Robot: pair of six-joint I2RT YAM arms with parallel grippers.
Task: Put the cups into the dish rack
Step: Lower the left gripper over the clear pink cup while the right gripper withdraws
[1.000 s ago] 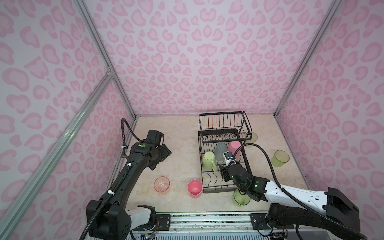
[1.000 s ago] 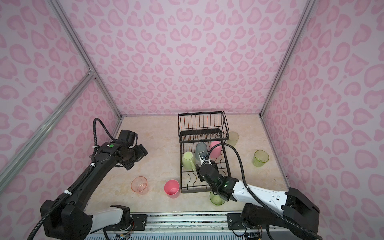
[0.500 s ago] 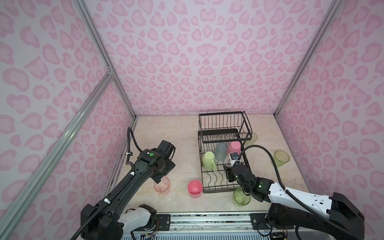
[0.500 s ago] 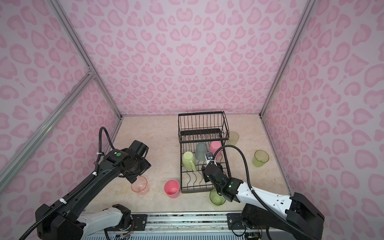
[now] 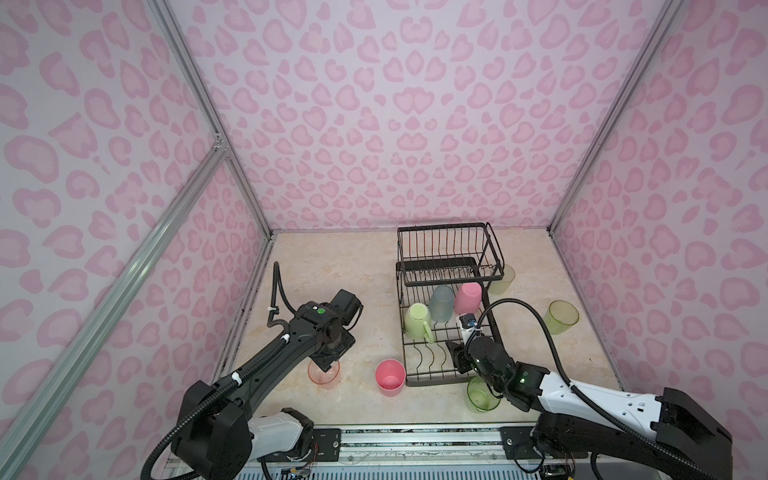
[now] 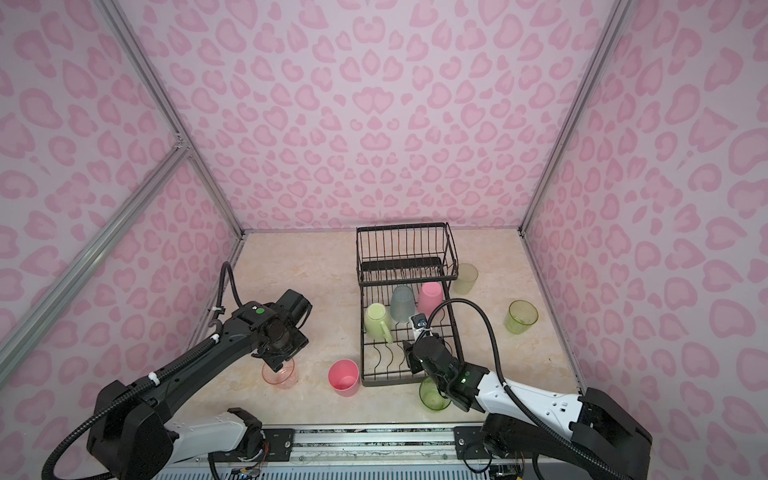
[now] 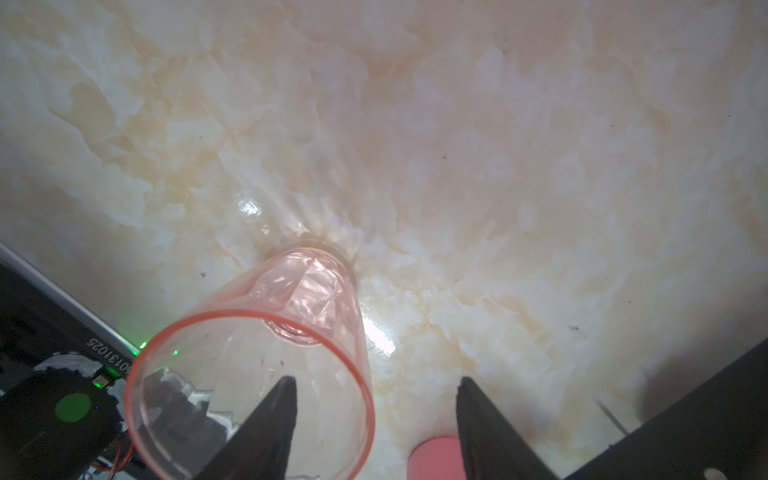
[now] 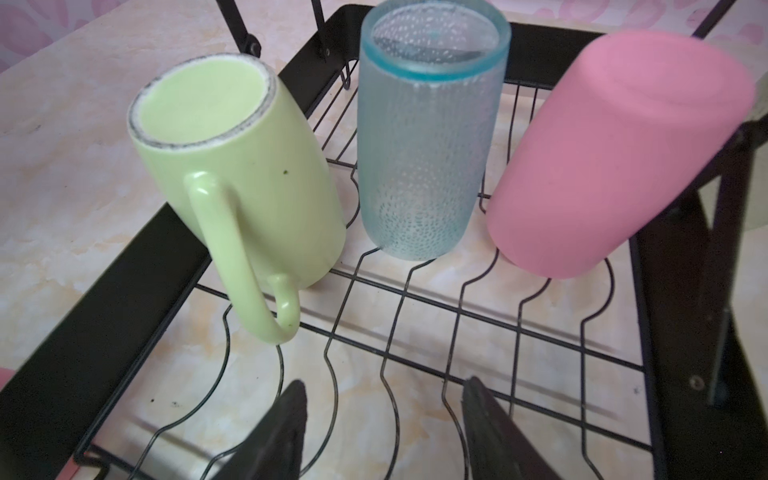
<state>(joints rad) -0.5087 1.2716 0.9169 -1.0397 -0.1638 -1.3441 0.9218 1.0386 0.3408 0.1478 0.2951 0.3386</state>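
The clear pink glass (image 5: 325, 372) (image 7: 249, 374) stands upright on the table at front left. My left gripper (image 5: 326, 362) (image 7: 374, 382) is open over it, one finger inside the glass and one outside its rim. An opaque pink tumbler (image 5: 390, 376) stands beside it. In the dish rack (image 5: 449, 249) (image 8: 104, 332), a pale-green mug (image 8: 241, 166), a frosted teal tumbler (image 8: 419, 145) and a pink tumbler (image 8: 615, 158) rest upside down on the lower tray. My right gripper (image 5: 457, 357) (image 8: 382, 386) hangs open over the tray's front wires, holding nothing.
A clear green glass (image 5: 480, 395) stands at the rack's front right corner, under my right arm. Another green glass (image 5: 561, 316) and a whitish tumbler (image 5: 503, 279) stand right of the rack. Pink patterned walls enclose the table on three sides.
My left arm has swung toward the front and come down onto the clear pink glass, its jaws narrowing. My right gripper has drawn back a little toward the rack's front edge.
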